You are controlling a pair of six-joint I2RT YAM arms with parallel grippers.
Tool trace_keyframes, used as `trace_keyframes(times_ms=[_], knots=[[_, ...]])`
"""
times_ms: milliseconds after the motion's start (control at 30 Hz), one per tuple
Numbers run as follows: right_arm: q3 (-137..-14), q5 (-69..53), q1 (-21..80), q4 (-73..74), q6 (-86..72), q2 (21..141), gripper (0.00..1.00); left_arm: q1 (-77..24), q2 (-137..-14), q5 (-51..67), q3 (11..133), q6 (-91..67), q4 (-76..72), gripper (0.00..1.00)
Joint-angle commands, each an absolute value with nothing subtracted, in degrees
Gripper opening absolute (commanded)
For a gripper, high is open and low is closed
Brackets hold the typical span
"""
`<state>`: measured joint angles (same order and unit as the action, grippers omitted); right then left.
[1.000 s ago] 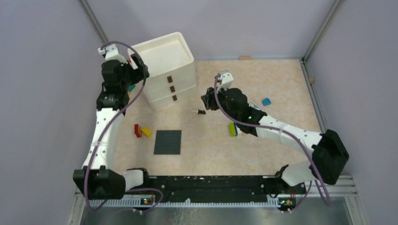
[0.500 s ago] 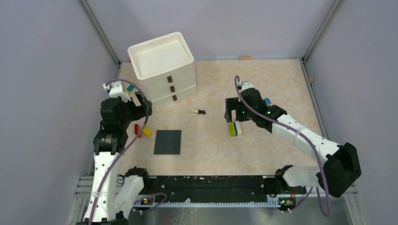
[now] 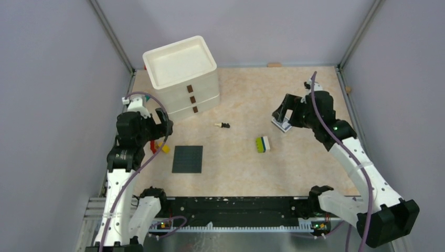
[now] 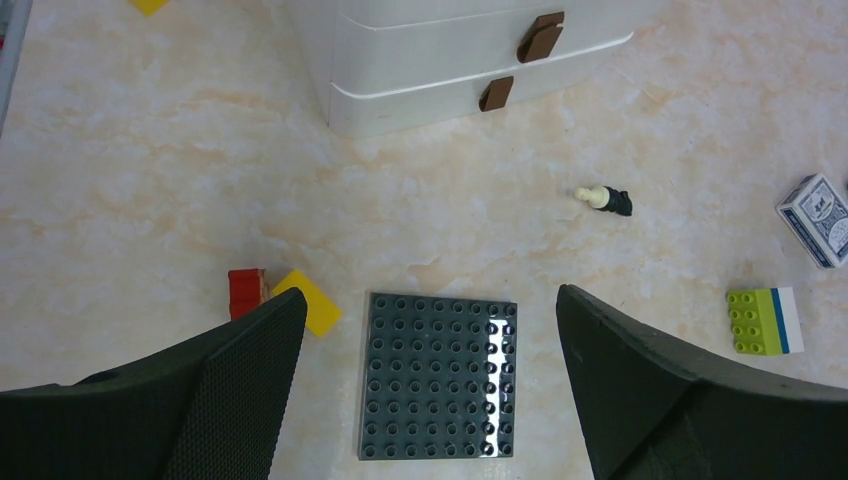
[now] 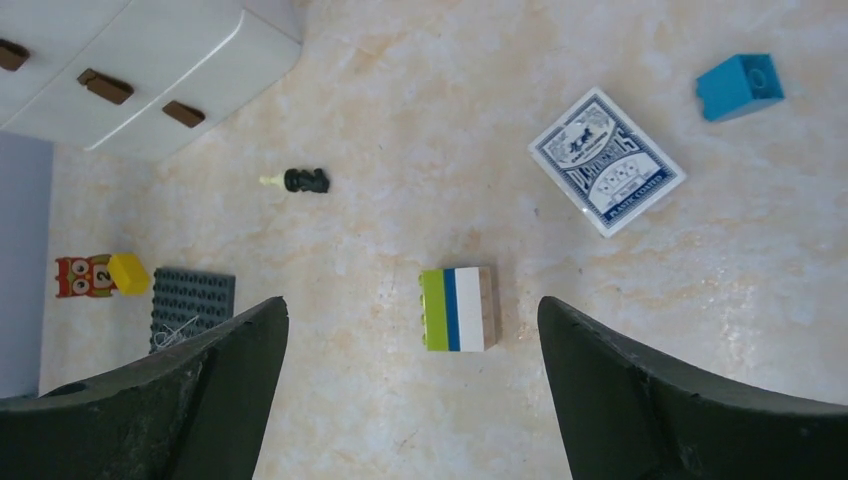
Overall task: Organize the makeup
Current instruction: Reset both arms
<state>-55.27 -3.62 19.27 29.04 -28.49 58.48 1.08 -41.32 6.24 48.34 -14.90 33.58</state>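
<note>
- Back left on the table (image 3: 294, 168): white drawer unit (image 3: 181, 79).
- Left gripper (image 4: 430, 298), jaws spread, empty, above the dark studded plate (image 4: 437, 375).
- Right gripper (image 5: 410, 305), jaws spread, empty, above a striped brick (image 5: 458, 309).
- Small dark piece (image 3: 224, 125) lies just before the drawer unit.

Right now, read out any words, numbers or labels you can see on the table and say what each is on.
"2", probably, very small: on the red printed brick beside the yellow brick.
Lettering on the blue-and-white card box: too small to read.
White drawer unit, dark studded plate, striped brick: no text visible.
</note>
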Motion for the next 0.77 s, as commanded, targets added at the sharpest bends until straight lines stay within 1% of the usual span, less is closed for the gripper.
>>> trace_keyframes(times_ms=[0, 167, 267, 333, 400, 567, 667, 733], knots=[[-62.57, -2.79, 16.45, 38.83, -24.8, 62.65, 0.93, 1.14, -45.14, 5.45, 57.05, -15.06, 34.53, 0.99], [-66.45, -1.1, 16.49, 42.72, -22.83, 64.36, 0.94, 1.14, -49.7, 4.57, 68.34, -14.6, 39.52, 0.99], [-69.59, 2.44, 16.44, 44.79, -26.59, 64.32, 0.94, 1.14, -52.16, 5.73, 73.4, -14.68, 41.51, 0.99], [-71.51, 2.47, 16.48, 45.44, -27.21, 63.86, 0.94, 1.14, -53.84, 7.14, 76.08, -14.68, 42.36, 0.99], [-72.29, 3.15, 16.4, 45.12, -29.06, 62.87, 0.94, 1.14, -54.8, 8.5, 77.45, -14.4, 42.68, 0.99], [-71.93, 0.48, 16.46, 42.45, -30.37, 60.82, 0.95, 1.15, -55.51, 9.74, 77.09, -13.16, 42.18, 0.99], [-71.0, 3.76, 16.4, 42.58, -29.99, 60.66, 0.95, 1.14, -56.89, 9.96, 76.74, -12.9, 42.84, 0.99], [-71.95, 5.86, 16.3, 44.5, -29.55, 61.94, 0.99, 1.14, -56.07, 8.92, 75.91, -13.09, 42.08, 0.99]])
